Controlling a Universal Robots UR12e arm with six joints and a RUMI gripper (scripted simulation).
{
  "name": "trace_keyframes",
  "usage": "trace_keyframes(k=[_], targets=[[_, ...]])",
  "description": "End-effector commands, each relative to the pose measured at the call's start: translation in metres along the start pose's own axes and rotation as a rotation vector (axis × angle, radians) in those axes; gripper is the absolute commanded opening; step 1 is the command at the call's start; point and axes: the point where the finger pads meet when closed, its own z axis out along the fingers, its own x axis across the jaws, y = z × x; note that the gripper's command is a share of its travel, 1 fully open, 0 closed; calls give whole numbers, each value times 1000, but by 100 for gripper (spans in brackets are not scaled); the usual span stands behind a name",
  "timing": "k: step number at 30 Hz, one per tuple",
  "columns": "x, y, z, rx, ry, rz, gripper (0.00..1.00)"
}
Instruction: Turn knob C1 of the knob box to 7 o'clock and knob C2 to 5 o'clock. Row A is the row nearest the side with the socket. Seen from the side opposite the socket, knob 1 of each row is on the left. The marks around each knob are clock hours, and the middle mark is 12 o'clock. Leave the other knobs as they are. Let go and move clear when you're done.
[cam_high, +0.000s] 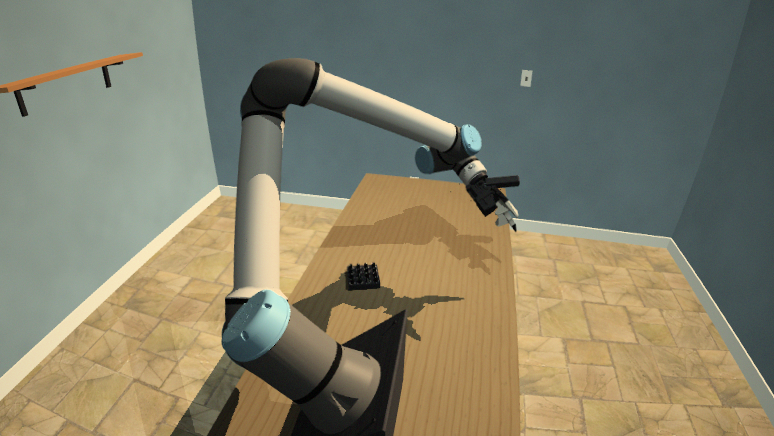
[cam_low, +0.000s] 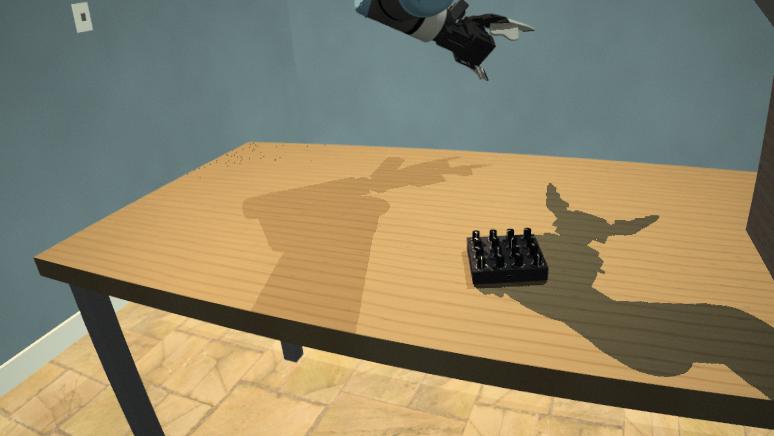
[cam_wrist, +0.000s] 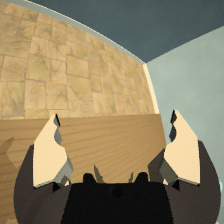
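The knob box (cam_high: 362, 276) is a small black box with several upright black knobs, lying on the wooden table near the arm's base. It also shows in the exterior view (cam_low: 506, 258), where its near side faces the camera; single knobs and their marks are too small to read. My gripper (cam_high: 503, 213) hangs high in the air over the table's far right edge, far from the box. In the exterior view the gripper (cam_low: 495, 46) is well above the table. In the wrist view the fingers stand wide open with nothing between them; the box is not in that view.
The wooden table (cam_high: 411, 281) is long and narrow. The arm's dark base mount (cam_high: 379, 352) stands at its near end. The arm casts shadows on the table top beside the box. A tiled floor surrounds the table.
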Motion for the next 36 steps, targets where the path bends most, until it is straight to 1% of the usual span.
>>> trace_keyframes(k=[1, 23, 28, 32, 34, 36], targets=[[0, -1, -1, 1, -1, 1, 100], [1, 1, -2, -2, -6, -6, 100], [0, 11, -4, -16, -27, -45, 100], [-2, 29, -8, -36, -62, -106, 100], [-2, 29, -8, -36, -62, -106, 100], [-3, 40, -11, -48, -87, -148, 100]])
